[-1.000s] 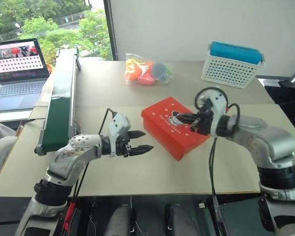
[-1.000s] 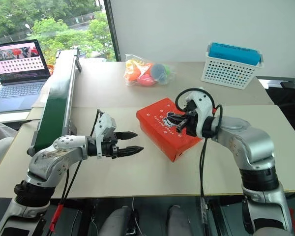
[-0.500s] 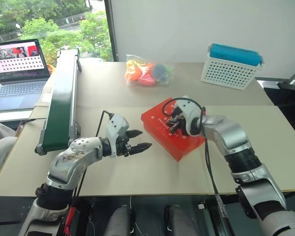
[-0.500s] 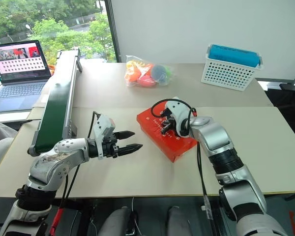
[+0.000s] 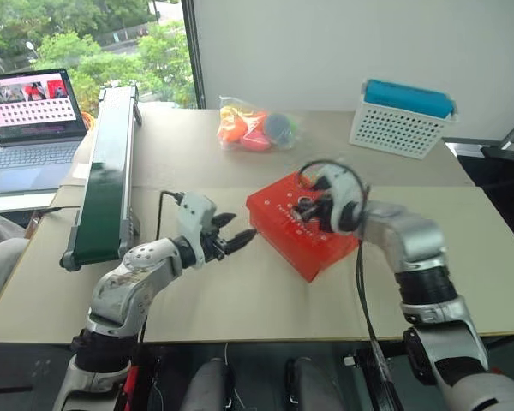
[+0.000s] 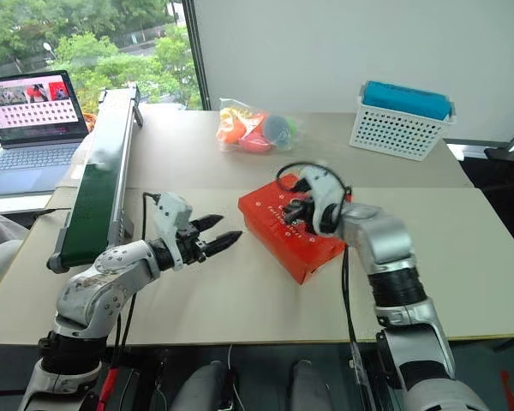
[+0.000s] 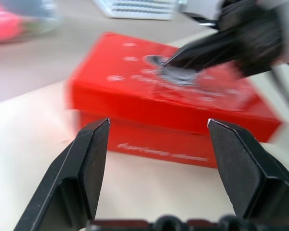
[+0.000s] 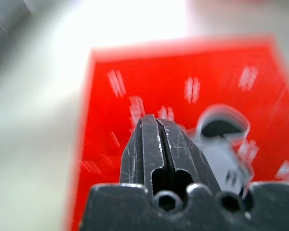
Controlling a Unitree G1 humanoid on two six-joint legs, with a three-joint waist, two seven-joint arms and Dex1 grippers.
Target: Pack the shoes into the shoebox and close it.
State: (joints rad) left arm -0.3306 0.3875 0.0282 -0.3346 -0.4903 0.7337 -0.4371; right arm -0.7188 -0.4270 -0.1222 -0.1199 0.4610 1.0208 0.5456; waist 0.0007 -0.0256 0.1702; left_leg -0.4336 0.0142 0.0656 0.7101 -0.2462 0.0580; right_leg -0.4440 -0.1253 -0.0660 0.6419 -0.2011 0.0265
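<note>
Two grippers flank the shoebox (image 5: 304, 231), which lies lid-on near the middle of the table (image 5: 240, 300); the left gripper (image 5: 234, 238), its fingers spread with nothing between them, hangs just left of the box, pointing at it; the right gripper (image 8: 160, 137), fingers pressed together and empty, sits over the lid's cartoon figure (image 8: 221, 139); a bag of balls (image 5: 255, 125) and a white basket (image 5: 403, 116) stand far behind.

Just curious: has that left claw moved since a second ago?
Yes. The left gripper has swung closer to the red shoebox, its fingers now angling toward it.
</note>
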